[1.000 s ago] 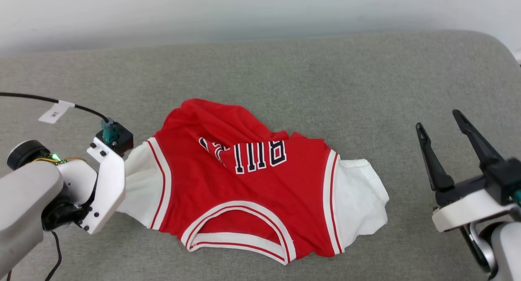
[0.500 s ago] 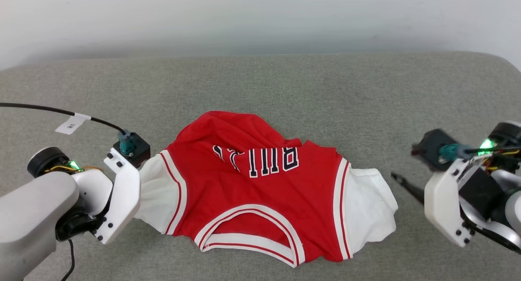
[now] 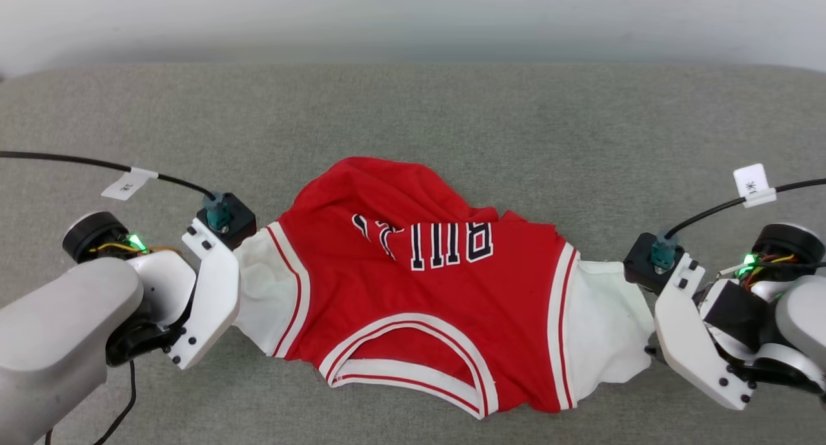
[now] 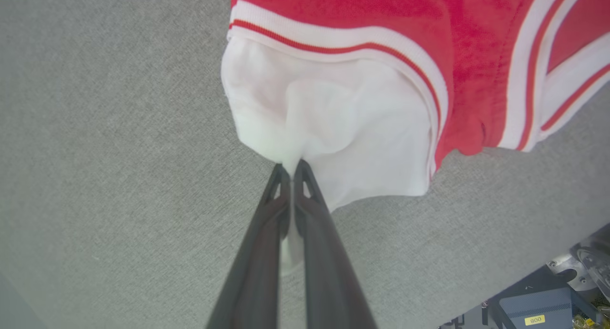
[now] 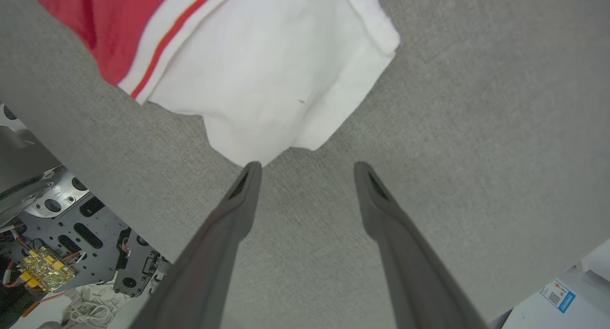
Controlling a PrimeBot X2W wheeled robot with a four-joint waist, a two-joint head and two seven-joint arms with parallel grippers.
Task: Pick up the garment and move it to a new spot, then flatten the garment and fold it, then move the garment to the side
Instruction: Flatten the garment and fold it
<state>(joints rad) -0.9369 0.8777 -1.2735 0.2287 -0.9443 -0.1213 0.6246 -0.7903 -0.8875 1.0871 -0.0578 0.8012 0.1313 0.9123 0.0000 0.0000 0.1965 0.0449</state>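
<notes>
While the left gripper (image 4: 290, 166) stays clamped shut on one white sleeve (image 4: 329, 124), the right gripper (image 5: 307, 169), jaws wide and empty, has swung down to the opposite sleeve (image 5: 267, 81); the garment (image 3: 426, 296) lies rumpled on the grey cushion (image 3: 452, 116) between them, so a two-handed lift looks imminent

The red, white-sleeved basketball T-shirt (image 3: 426, 303) was soft, matt knit cloth, and its black lettering (image 3: 445, 246) was a flatter, smoother print. The grey cloth-covered counter (image 3: 452, 109) had a coarse, matt woven texture. The left end effector (image 4: 290, 169) and right end effector (image 5: 307, 169) had dark, matt, plastic-looking fingers (image 5: 228, 224), faintly grainy. The white wrist bracket (image 3: 216, 290) looked like smooth hard plastic with a slight sheen.
</notes>
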